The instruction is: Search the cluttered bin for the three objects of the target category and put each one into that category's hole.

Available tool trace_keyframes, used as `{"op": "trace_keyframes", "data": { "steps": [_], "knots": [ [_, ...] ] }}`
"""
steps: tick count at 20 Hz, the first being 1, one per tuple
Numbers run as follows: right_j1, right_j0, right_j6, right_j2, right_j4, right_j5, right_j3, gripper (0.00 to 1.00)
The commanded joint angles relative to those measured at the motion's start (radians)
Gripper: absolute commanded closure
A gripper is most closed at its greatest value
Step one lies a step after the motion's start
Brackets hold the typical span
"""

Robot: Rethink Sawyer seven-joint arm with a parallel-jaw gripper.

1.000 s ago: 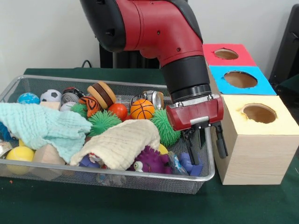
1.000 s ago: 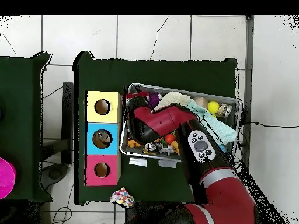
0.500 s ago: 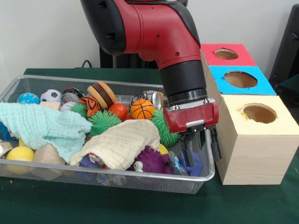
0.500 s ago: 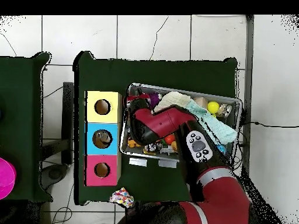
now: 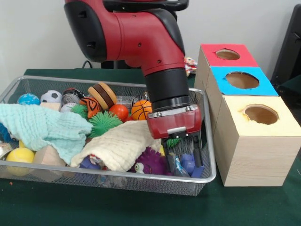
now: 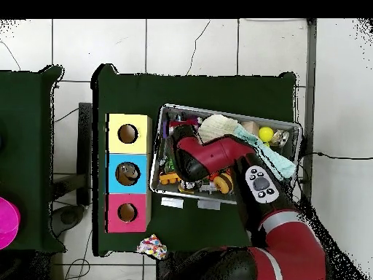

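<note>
My gripper hangs open inside the right end of the wire bin, its fingers down among the toys. A blue toy lies just below and between them, and a purple spiky toy with eyes sits to its left. Nothing is held. Further back lie a small basketball, a red ball, a burger toy and a soccer ball. Three boxes with holes stand right of the bin: red, blue, yellow. In the overhead view the arm hides the gripper.
A cream cloth and a teal cloth cover part of the pile. Green spiky balls, a yellow ball and a blue globe ball lie in the bin too. A small colourful object lies on the green table near the red box.
The arm has swung from beside the yellow box leftward and down into the bin. The fingers, earlier straddling the bin's right rim, now sit inside it over the blue toy.
</note>
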Motion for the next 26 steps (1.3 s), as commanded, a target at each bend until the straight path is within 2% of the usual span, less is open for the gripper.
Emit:
{"op": "trace_keyframes", "data": {
  "steps": [1, 6, 11, 26],
  "knots": [
    [0.037, -0.020, -0.023, 0.038, -0.025, 0.127, -0.025, 0.00],
    [0.069, -0.019, -0.028, 0.029, -0.027, 0.137, -0.035, 0.00],
    [0.133, -0.061, -0.073, 0.085, -0.011, 0.218, -0.036, 0.00],
    [0.117, -0.042, -0.074, 0.053, -0.044, 0.201, -0.062, 0.00]
  ]
}}
